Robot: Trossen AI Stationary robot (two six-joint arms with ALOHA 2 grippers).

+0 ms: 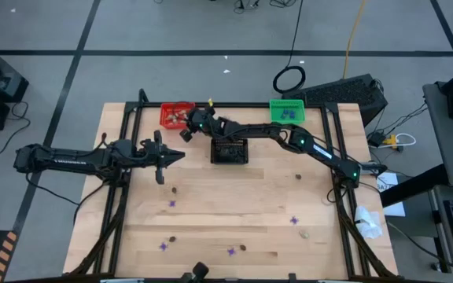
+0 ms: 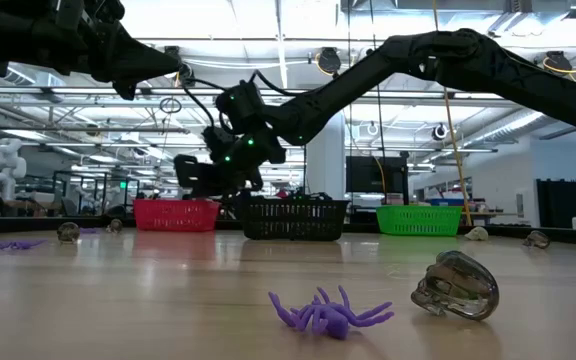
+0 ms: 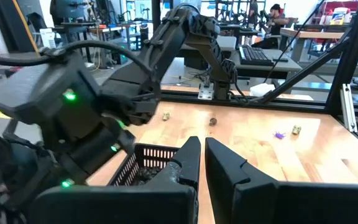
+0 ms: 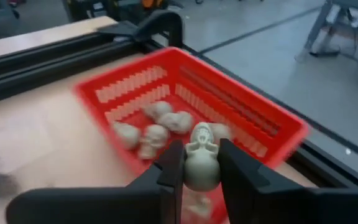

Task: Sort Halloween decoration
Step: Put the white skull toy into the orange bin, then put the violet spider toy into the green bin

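Observation:
My right gripper hovers over the red basket at the table's far edge, shut on a pale beige skull. Several more beige skulls lie inside that basket. My left gripper is shut and empty, raised above the table left of the black basket. Purple spiky trinkets, dark brown bits and one beige lump lie scattered on the wooden table. In the low view a purple spider and a dark shiny skull rest close to the camera. My right gripper pinches the beige skull by its two sides between the two fingers. The fingers slant down from above over the basket's near rim. The skull is lifted clear, above the basket's inside.
A green basket holding purple trinkets stands at the far edge to the right, and the black basket sits between the two arms. A black frame borders the table. Bare wood lies in the middle and near part.

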